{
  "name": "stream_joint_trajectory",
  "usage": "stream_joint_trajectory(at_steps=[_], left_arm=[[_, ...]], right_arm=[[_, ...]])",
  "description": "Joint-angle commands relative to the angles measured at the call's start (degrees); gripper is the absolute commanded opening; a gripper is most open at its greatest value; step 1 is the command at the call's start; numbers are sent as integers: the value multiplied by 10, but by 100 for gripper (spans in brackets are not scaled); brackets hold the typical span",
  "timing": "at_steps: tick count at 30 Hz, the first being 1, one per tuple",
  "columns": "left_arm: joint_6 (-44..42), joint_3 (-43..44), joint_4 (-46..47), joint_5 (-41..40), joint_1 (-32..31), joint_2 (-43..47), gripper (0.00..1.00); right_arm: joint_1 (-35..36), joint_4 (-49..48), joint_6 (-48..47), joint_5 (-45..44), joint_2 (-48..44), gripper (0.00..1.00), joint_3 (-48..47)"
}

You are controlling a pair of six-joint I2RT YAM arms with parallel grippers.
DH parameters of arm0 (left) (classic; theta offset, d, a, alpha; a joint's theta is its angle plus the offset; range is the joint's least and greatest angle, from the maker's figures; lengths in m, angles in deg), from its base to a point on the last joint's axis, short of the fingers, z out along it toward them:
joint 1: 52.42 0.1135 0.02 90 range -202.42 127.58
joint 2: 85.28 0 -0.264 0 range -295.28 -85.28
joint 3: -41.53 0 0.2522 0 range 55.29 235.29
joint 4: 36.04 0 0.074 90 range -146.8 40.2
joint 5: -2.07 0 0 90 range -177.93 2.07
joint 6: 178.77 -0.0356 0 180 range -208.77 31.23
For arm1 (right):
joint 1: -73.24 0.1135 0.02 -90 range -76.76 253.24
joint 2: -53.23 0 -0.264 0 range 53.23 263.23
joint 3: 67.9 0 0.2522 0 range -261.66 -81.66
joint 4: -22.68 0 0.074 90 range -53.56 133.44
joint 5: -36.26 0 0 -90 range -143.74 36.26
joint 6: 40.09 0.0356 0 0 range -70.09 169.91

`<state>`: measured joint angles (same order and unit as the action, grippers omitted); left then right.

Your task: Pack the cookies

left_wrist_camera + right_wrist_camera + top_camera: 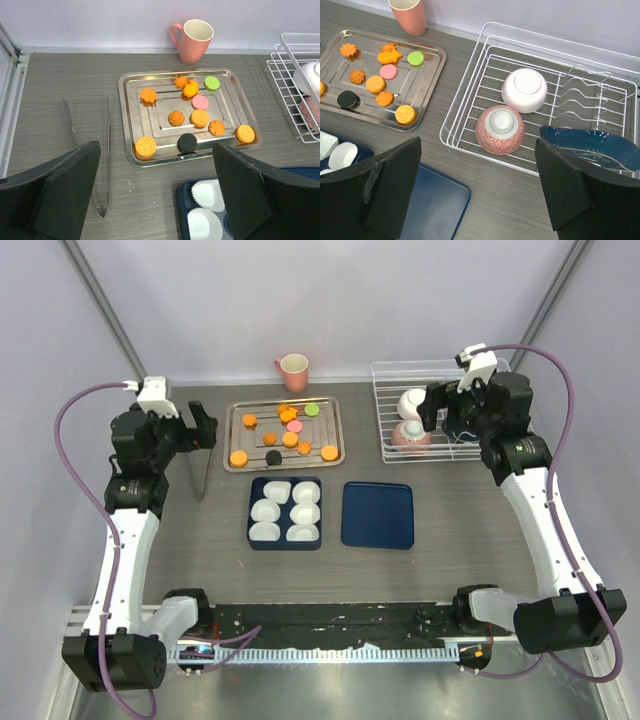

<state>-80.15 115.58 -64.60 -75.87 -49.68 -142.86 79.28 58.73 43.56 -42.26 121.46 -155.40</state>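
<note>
The cookies (238, 457) lie loose on a steel tray (322, 428) at the back middle; most are orange, with one pink (200, 102), one green (212, 82) and one black (187, 142). In front of the tray stands a dark blue box (251, 512) with white paper cups (270, 508) in it. My left gripper (207, 428) hangs open above the table left of the tray, and its wrist view (155, 147) looks down on tray and box corner (182, 192). My right gripper (440, 408) is open over the wire rack; nothing is between its fingers (477, 145).
Steel tongs (205, 470) lie on the table left of the tray (108, 150). A blue lid (378, 515) lies right of the box. A pink mug (293, 367) stands behind the tray. The white wire rack (376, 400) holds a white bowl (524, 90), a red patterned bowl (500, 129) and a blue dish (592, 147).
</note>
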Motion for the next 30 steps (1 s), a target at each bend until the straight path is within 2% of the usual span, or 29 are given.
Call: stream_joint_trajectory(at_steps=[1,12,16,21,30], left_arm=[[-4,27,24,5,-2,13,100],[-13,32,14,-6,-2,12,100],[-33,54,-40,-45,-1,-15,100],[-84,40,-81,-115,-2,-45,100],[-142,-8,-73,-174,2,-105,100]], right_arm=[[4,-21,1,4,-16,100,-23],[4,-27,2,6,-16,100,-7],[4,-29,2,10,-11,100,1],[4,-36,-1,15,-9,100,15],[4,-36,0,26,3,100,22]])
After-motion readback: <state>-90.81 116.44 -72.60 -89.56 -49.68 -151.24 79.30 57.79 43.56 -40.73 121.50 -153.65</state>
